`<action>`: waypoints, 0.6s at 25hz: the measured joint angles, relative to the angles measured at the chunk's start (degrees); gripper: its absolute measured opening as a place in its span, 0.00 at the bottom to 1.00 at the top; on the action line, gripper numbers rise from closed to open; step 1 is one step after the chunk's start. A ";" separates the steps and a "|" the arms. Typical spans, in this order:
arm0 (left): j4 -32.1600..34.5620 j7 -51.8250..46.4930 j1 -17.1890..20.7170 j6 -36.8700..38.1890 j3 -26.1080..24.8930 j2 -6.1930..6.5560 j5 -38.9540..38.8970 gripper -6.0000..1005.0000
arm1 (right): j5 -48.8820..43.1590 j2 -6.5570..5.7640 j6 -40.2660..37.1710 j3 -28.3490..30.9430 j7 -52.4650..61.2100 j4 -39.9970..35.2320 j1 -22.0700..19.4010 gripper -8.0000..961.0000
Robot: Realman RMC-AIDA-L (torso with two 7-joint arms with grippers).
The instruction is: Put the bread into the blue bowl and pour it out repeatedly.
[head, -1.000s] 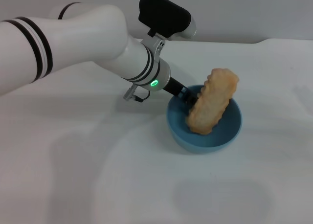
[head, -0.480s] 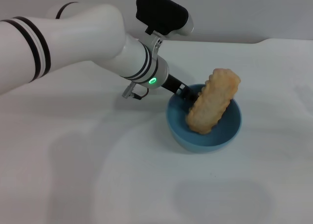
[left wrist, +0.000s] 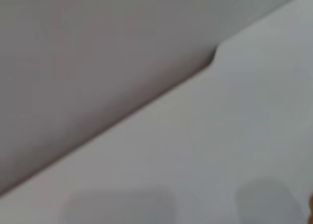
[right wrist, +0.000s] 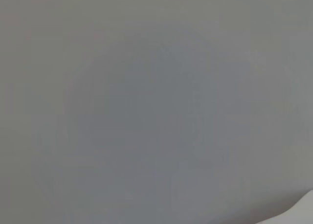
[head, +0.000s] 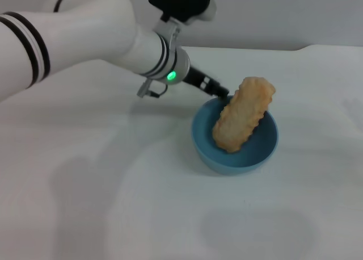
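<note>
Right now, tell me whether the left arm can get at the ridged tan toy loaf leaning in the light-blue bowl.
Probably yes. The left gripper sits at the glossy light-blue bowl's far-left rim, beside the ridged tan toy loaf, which leans upright above the rim with nothing between them.

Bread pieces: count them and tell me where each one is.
1. The bread stands tilted in the blue bowl, its top end leaning over the far rim, beside the left gripper. Nothing seems hidden.

The blue bowl [head: 235, 141] looks smooth and glossy, like plastic. The bread [head: 243, 116] has a matt, ridged surface. The table [head: 113, 203] is matt white.
</note>
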 joint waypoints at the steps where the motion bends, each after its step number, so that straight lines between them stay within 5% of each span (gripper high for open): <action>1: 1.05 0.00 0.55 0.20 -1.24 0.00 1.11 0.80 | 0.00 0.00 0.04 0.02 0.00 0.00 -0.07 0.37; 2: 1.96 0.00 1.02 0.29 -2.26 0.01 1.87 0.87 | 0.00 0.01 0.05 0.04 0.00 0.00 -0.11 0.37; 7: 9.91 -0.03 6.80 -3.15 -9.54 -0.13 7.89 0.87 | 0.00 0.06 1.13 0.03 -1.10 0.00 -0.03 0.37; 15: 13.43 -0.30 16.14 -21.98 -8.77 -0.66 7.12 0.87 | 3.13 0.66 5.51 0.64 -19.96 4.07 1.73 0.37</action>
